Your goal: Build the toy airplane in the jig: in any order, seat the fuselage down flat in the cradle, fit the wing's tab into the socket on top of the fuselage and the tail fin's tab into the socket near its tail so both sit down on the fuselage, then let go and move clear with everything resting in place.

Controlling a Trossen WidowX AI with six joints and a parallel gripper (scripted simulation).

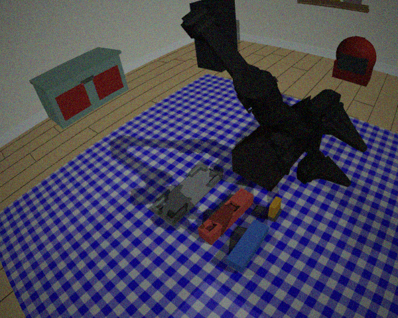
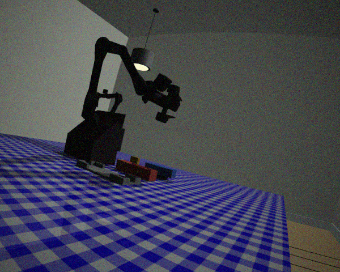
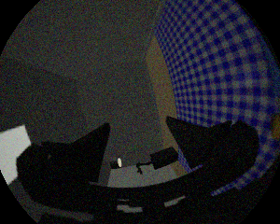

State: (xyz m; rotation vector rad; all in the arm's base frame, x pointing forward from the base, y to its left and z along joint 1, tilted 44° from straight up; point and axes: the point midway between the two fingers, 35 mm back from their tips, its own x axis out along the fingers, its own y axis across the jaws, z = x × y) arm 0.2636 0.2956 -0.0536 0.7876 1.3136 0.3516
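Observation:
The grey jig cradle (image 1: 203, 183) (image 2: 101, 170) is on the checked cloth with no part in it. The red fuselage (image 1: 225, 218) (image 2: 136, 169) lies beside the cradle, sockets facing up and empty. The blue wing (image 1: 249, 244) (image 2: 161, 169) lies on the cloth on the fuselage's other side; its tab is hard to make out. The small yellow tail fin (image 1: 274, 208) (image 2: 134, 160) stands near the wing's end and shows at the right edge of the wrist view (image 3: 277, 126). My gripper (image 1: 357, 167) (image 2: 177, 108) (image 3: 138, 122) is open and empty, high above the cloth, away from all the parts.
The black arm base (image 1: 261, 159) (image 2: 95, 140) stands behind the parts, near the tail fin and the cradle. A grey-green cabinet (image 1: 73, 68) and a red domed object (image 1: 356, 51) stand on the floor beyond the cloth. A lamp (image 2: 142, 56) hangs in the background.

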